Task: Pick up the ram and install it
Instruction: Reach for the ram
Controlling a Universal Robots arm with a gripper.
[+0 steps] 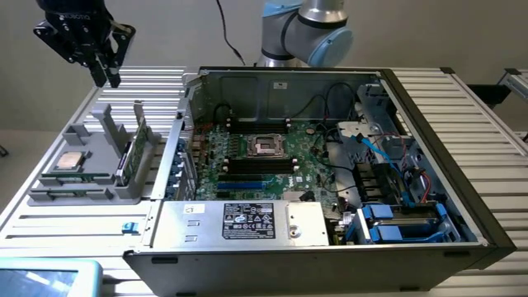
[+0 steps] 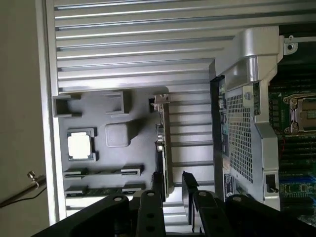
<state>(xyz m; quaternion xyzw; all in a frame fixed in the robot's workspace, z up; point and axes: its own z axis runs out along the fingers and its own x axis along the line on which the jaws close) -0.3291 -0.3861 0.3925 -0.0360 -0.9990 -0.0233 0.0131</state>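
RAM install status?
Done: nothing yet; the ram lies in the grey holder. In hand: the gripper hangs open and empty above the holder. Left: picking the ram up and seating it on the motherboard.

Jaws: black. Holder tray [image 2: 133,163] beneath the jaws: plain grey. Ram [image 2: 98,190]: green. Tabletop [image 2: 148,39]: silver (ribbed in parallel lines).

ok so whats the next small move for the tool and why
Probably carry the open tool across to above the ram: it hangs high, clear of the grey holder, holding nothing, while the ram lies in a slot beside the processor.
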